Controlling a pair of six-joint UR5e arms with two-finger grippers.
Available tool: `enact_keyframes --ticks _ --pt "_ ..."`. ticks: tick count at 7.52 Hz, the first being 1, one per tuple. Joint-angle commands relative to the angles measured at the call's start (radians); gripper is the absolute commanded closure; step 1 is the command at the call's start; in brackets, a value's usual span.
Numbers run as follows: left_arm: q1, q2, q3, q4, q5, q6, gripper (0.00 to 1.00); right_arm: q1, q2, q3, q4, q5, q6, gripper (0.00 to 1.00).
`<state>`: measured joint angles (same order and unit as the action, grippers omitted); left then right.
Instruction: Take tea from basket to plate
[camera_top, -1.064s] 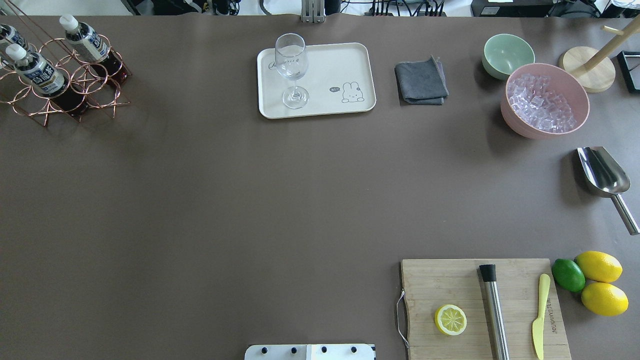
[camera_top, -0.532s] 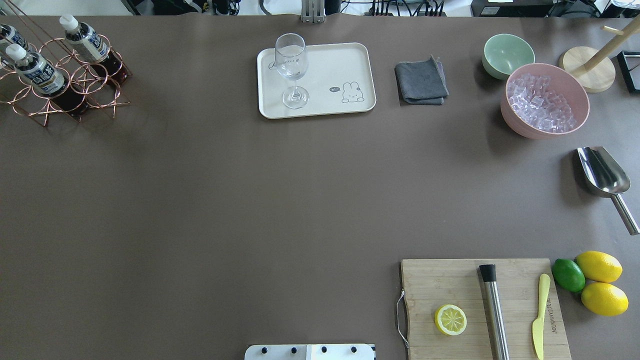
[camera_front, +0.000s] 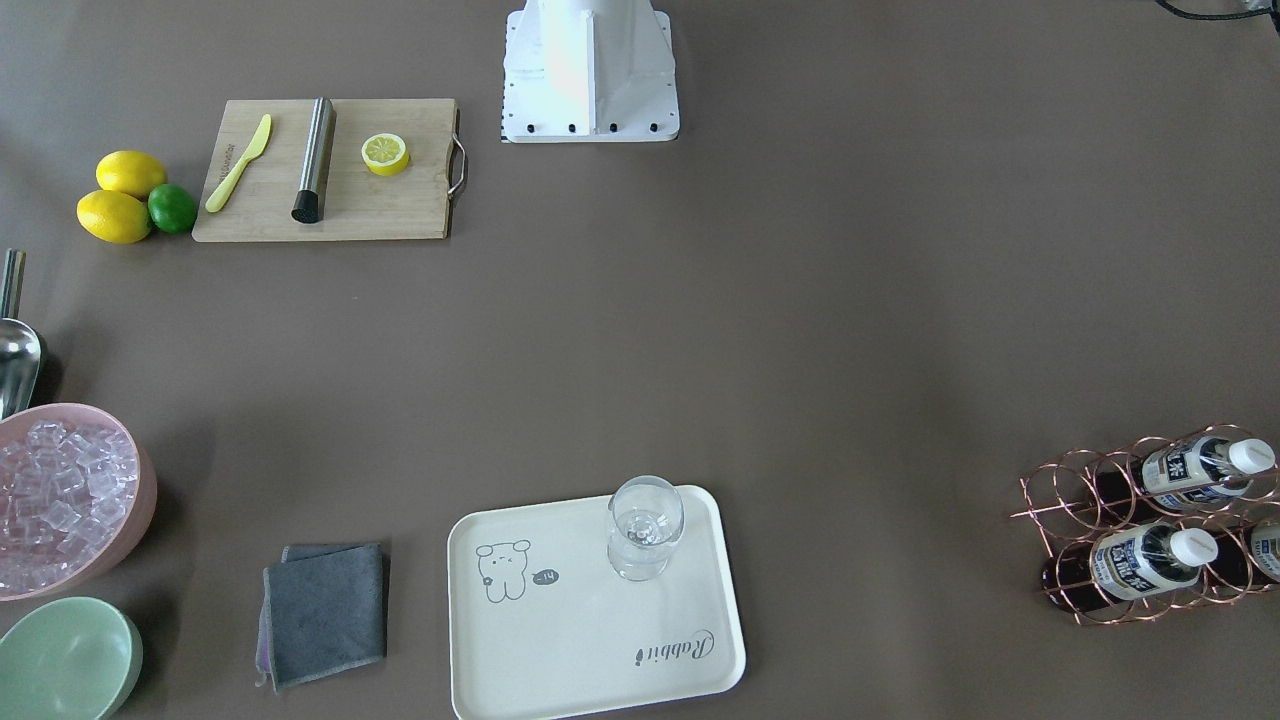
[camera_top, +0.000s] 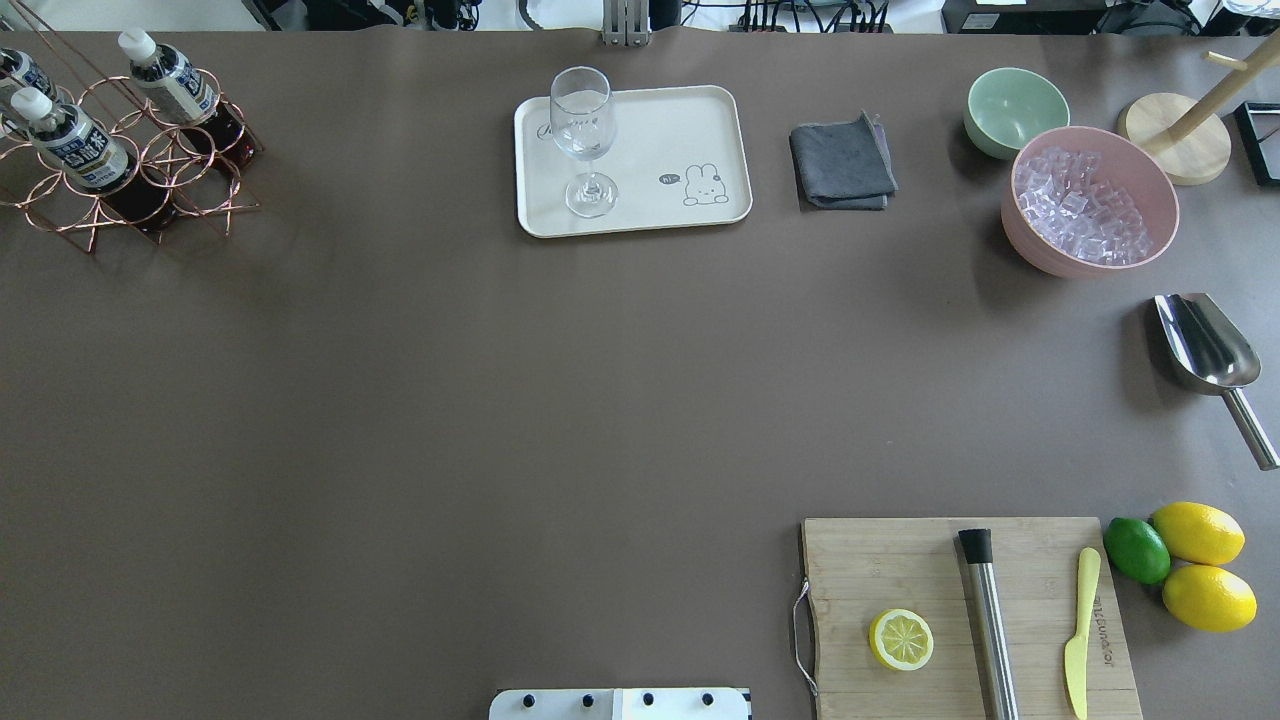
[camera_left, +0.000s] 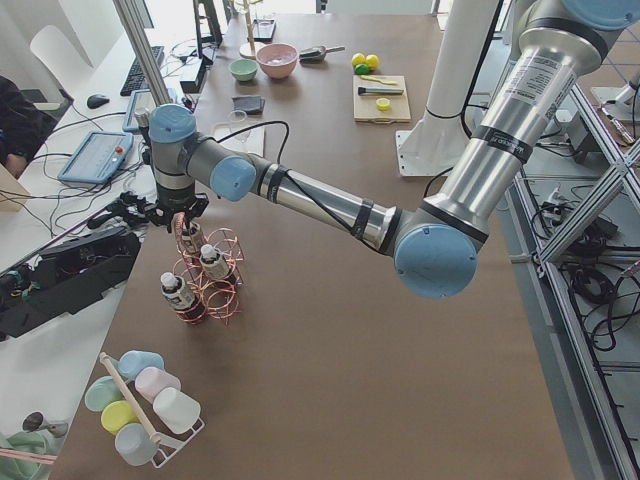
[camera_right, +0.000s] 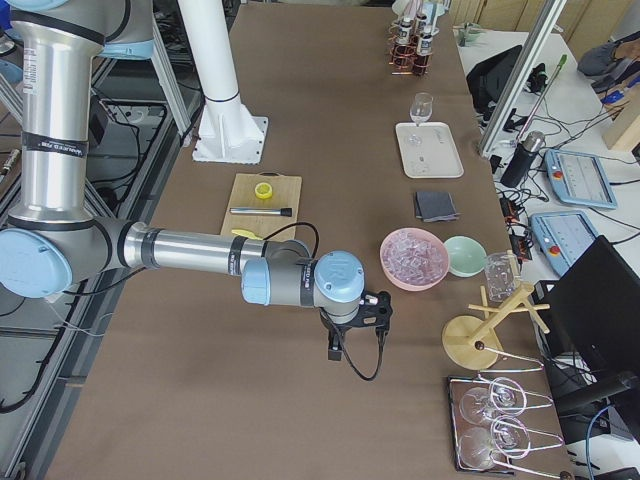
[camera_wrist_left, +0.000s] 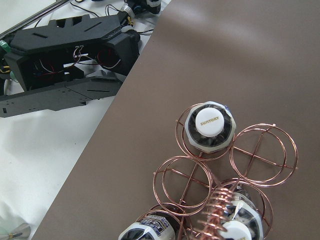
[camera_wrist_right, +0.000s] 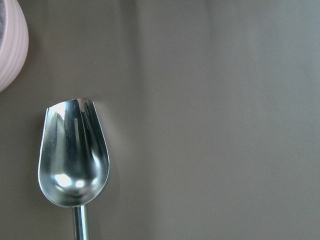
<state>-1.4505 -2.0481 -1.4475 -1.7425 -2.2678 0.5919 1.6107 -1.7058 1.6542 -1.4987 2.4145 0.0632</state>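
Observation:
Three tea bottles stand in the rose-gold wire basket (camera_top: 185, 165) at the table's far left corner: one (camera_top: 72, 142), one (camera_top: 176, 86) and one cut off by the edge (camera_top: 18, 70). The basket also shows in the front view (camera_front: 1085, 480). The left wrist view looks down on a bottle cap (camera_wrist_left: 209, 121) and the basket's coiled handle (camera_wrist_left: 220, 215). My left gripper (camera_left: 184, 222) hangs just over the bottles, seen only in the exterior left view; it is open, but I cannot tell how far or whether it is moving. The cream plate (camera_top: 680, 130) lies at the far middle. My right gripper (camera_right: 334, 350) hovers over the steel scoop (camera_wrist_right: 74, 155); it is open.
A wine glass (camera_top: 585, 140) stands on the plate's left part. A grey cloth (camera_top: 842, 162), green bowl (camera_top: 1015, 108) and pink bowl of ice (camera_top: 1090, 200) lie to its right. A cutting board (camera_top: 900, 570) with a lemon half, muddler and knife sits near right.
Nothing has visibly moved.

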Motion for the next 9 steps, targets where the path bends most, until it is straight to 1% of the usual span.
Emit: enact_keyframes --ticks 1,3,4,5,7,8,9 --pt "-0.001 0.002 0.007 0.001 0.002 -0.001 1.00 0.000 0.000 0.001 0.000 0.000 -0.002 0.00" --pt "-0.011 -0.003 -0.005 0.012 0.001 -0.001 1.00 0.000 0.000 -0.001 0.000 0.000 -0.002 0.00" --pt "-0.028 -0.003 -0.028 0.029 -0.009 0.002 1.00 0.000 0.000 -0.001 0.000 -0.002 -0.002 0.00" --pt "-0.040 -0.004 -0.087 0.107 -0.010 0.003 1.00 0.000 0.000 -0.001 0.000 0.000 -0.002 0.00" --pt "-0.039 -0.001 -0.293 0.344 -0.006 0.005 1.00 0.000 0.000 0.001 0.000 -0.002 -0.002 0.00" --pt "-0.041 -0.003 -0.341 0.392 -0.006 0.017 1.00 0.000 0.000 0.001 0.000 0.000 -0.002 0.00" --pt "-0.041 -0.003 -0.361 0.396 -0.006 0.037 1.00 0.000 0.000 0.001 0.000 0.000 -0.002 0.00"
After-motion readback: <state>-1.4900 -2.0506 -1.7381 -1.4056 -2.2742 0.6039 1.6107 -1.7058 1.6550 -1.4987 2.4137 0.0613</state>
